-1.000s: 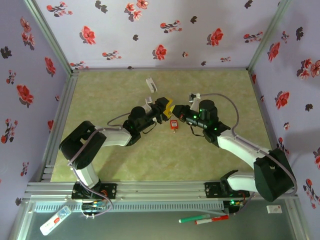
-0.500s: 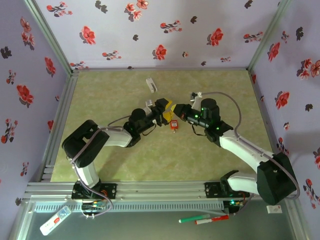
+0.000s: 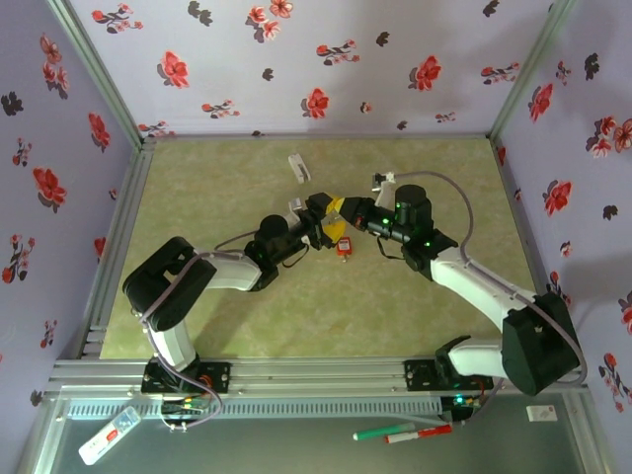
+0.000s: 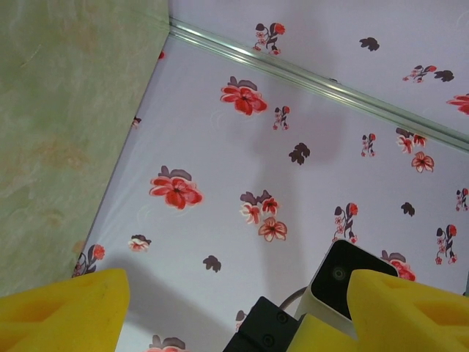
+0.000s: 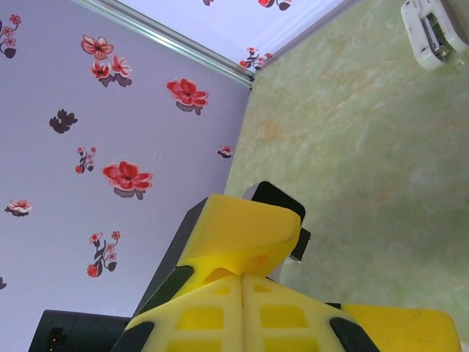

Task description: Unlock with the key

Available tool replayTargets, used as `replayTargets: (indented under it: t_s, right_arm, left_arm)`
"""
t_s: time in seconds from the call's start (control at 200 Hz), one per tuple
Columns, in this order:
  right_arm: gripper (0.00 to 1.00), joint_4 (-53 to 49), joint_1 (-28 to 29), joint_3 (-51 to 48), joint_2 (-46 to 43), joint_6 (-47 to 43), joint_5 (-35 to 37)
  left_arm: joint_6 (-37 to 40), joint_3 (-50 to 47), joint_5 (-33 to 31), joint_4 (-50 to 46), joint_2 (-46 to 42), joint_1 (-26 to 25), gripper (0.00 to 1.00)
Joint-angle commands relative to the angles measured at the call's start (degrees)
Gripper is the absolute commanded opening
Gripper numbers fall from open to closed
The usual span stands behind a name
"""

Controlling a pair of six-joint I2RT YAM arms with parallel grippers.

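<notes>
A small red padlock lies on the green table, just in front of the two grippers, which meet at the middle. My left gripper is open, its yellow fingers far apart with the right gripper's tip between them. My right gripper is shut, its yellow pads pressed flat together. One left finger sits right over the right gripper's tip. The key is hidden. Neither gripper touches the padlock.
A white flat object lies on the table behind the grippers. Flowered walls close in the back and both sides. Two markers and a white item lie beyond the front rail.
The left gripper has opened wider. The right gripper has shifted slightly up and left, toward the left fingers. The padlock has stayed in place.
</notes>
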Motion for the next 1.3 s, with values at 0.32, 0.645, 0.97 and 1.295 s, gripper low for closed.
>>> replayTargets:
  t_s: [0.32, 0.645, 0.97, 1.295]
  right_arm:
    - [0.0, 7.69, 0.08, -5.35, -1.1, 2.17, -1.81]
    - [0.0, 9.44, 0.08, -7.53, -2.16, 2.82, -1.97]
    - [0.0, 8.07, -0.1, -8.59, -3.7, 1.92, -1.36]
    - [0.0, 7.87, -0.28, -8.77, -3.64, 1.83, -1.1]
  left_arm:
    - [-0.43, 1.84, 2.15, 3.99, -0.77, -0.93, 0.71]
    - [-0.96, 1.58, 1.88, 4.83, -0.89, -0.64, 0.65]
    - [-0.87, 0.97, 1.82, 5.24, -1.1, -0.19, 0.58]
    - [-0.61, 0.35, 1.7, 5.65, -1.24, -0.01, 0.49]
